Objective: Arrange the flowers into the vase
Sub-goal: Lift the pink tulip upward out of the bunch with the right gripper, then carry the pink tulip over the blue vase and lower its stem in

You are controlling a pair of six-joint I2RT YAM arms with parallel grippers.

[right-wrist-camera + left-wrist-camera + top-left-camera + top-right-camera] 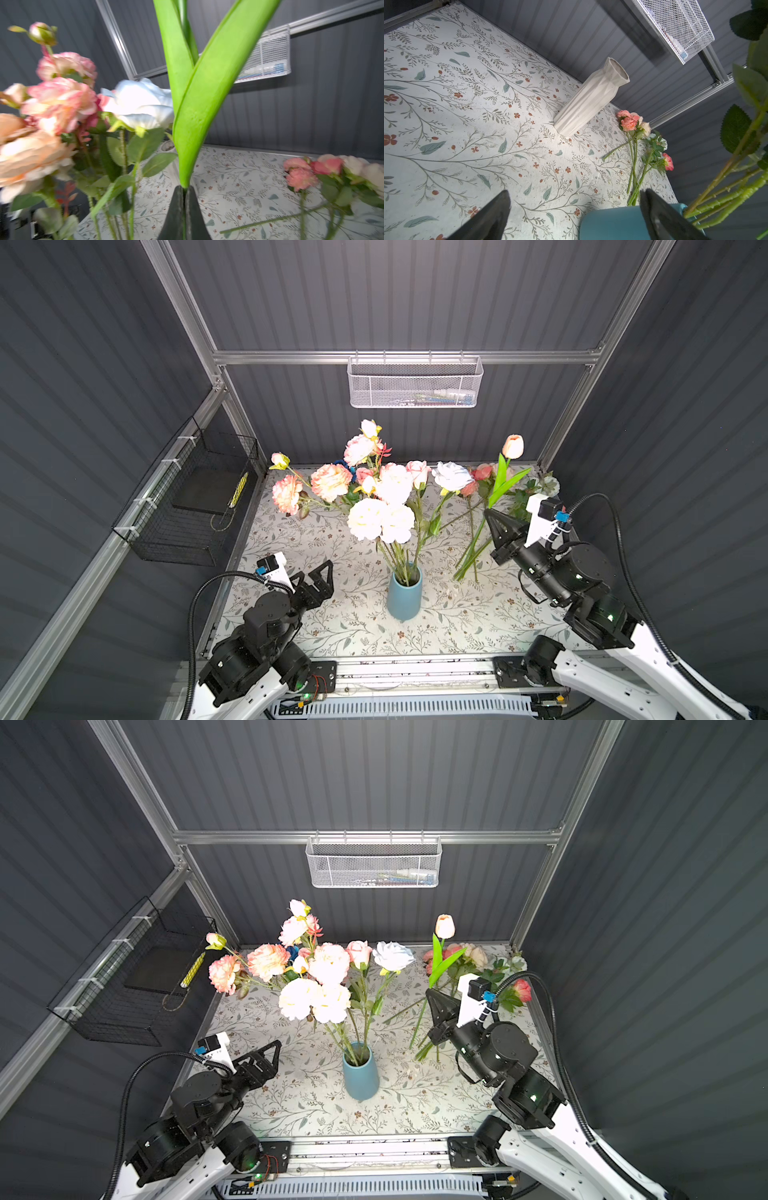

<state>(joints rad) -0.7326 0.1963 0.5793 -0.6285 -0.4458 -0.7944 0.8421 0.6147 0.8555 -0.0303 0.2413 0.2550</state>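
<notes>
My right pincer [489, 514] is clamped on the stem of a tulip [502, 485], above the right half of the surface [332, 635]. Its long axis stands nearly upright, peach bloom up and leaning to the far edge, cut end down; I cannot tell whether it touches. The blue vase [404, 597] stands mid-front, its flowers [382, 497] fanning upward. More loose flowers [628, 123] lie toward the far right corner, blooms farthest. A white vase [588, 101] stands by the far edge. My left pincer [323, 572] gapes empty beside the blue vase. Grey ribbed walls, a white mesh basket [415, 383] behind.
</notes>
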